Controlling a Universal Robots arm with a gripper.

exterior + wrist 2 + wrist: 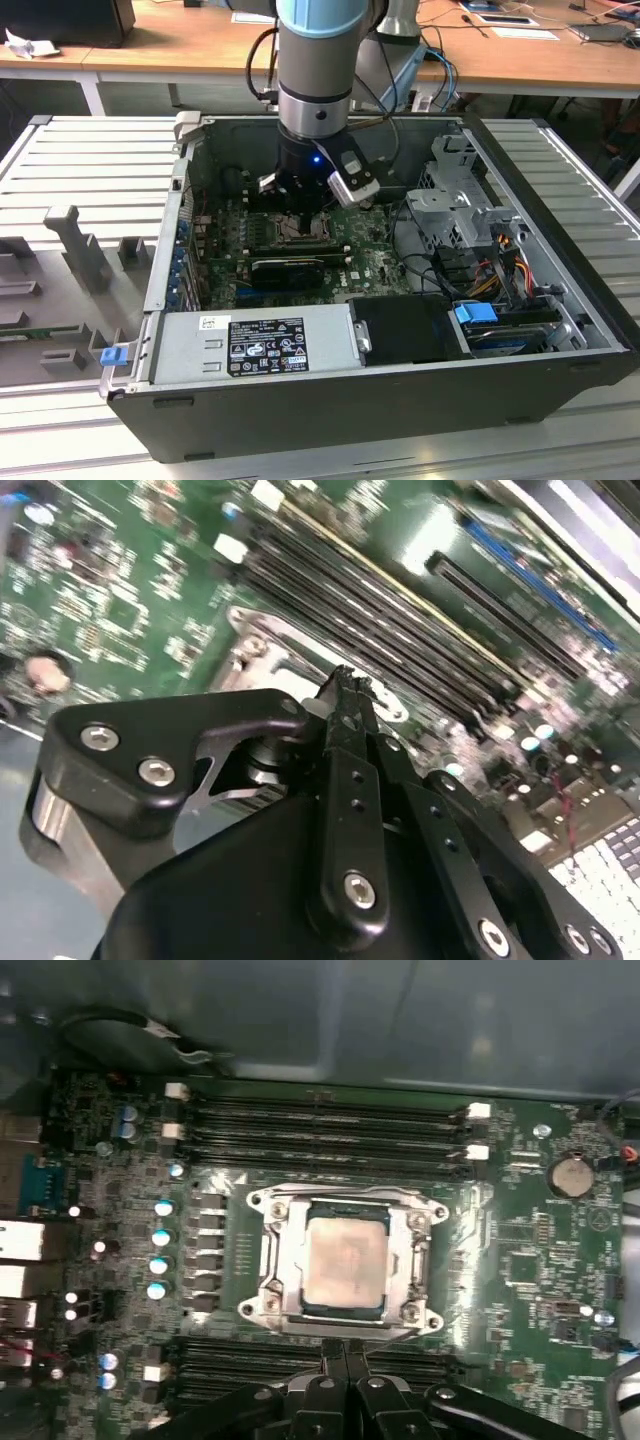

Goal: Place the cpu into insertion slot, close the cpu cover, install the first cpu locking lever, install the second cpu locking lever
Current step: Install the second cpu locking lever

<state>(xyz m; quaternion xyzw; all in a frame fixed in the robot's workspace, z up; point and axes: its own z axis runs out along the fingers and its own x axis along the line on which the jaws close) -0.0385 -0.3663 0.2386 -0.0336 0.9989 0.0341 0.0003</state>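
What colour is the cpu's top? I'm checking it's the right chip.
Dull pinkish-beige, seen best in the first wrist view: the cpu.

The small square cpu (345, 1265) has a dull, matt pinkish-beige metal top. The thin cpu cover (345, 1205) framing it is brighter brushed metal. The green motherboard (520, 1260) looks glossy. The black gripper (345, 695) is matt metal with shiny screw heads.

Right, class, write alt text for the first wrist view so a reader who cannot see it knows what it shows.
A pinkish-beige cpu sits in the insertion slot of a green motherboard, with the metal cpu cover closed around it. Long black memory slots run beside the socket, and the gripper, fingers together, reaches in at its edge.
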